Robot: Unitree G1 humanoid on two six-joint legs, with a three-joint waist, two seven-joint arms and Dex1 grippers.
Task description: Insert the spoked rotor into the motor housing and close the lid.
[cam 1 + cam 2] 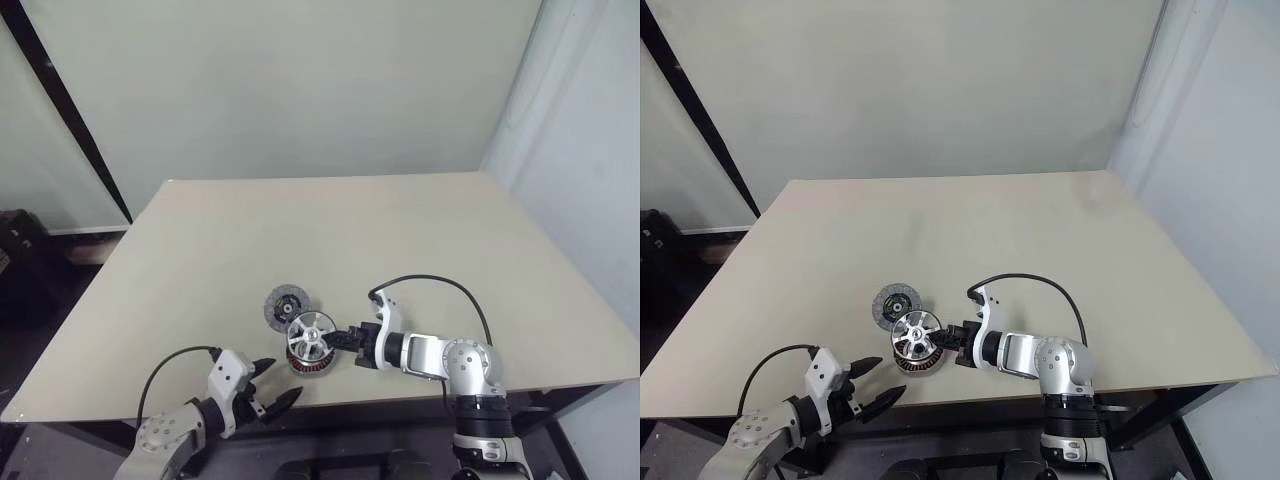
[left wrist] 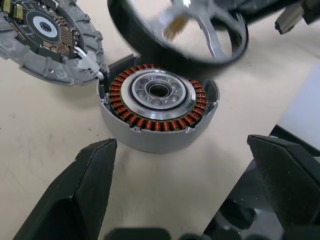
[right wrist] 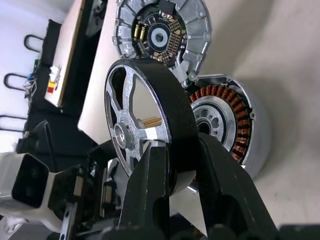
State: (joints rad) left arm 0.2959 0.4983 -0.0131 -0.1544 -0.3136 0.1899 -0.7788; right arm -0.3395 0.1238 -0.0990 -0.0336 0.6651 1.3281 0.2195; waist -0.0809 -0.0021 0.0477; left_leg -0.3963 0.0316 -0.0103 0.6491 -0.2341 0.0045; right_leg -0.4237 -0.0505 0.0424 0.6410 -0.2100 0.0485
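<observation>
The spoked rotor [image 1: 311, 328], a shiny silver wheel with a dark rim, hangs tilted just above the motor housing [image 1: 303, 364]. My right gripper [image 1: 346, 338] is shut on the rotor's rim, with one black finger [image 3: 150, 190] on each side of it. The housing [image 2: 157, 107] stands upright near the table's front edge, its copper windings and silver hub [image 3: 227, 125] uncovered. The lid [image 1: 287, 305] lies flat just behind the housing, touching its rim, with its circuit side [image 2: 47, 35] up. My left gripper [image 1: 280, 382] stands open in front of the housing, a little to its left, holding nothing.
The beige table [image 1: 400, 240] stretches bare behind and to both sides of the parts. Its front edge [image 1: 150, 405] runs right by the housing and my left gripper. A black cable [image 1: 440, 283] loops over my right wrist.
</observation>
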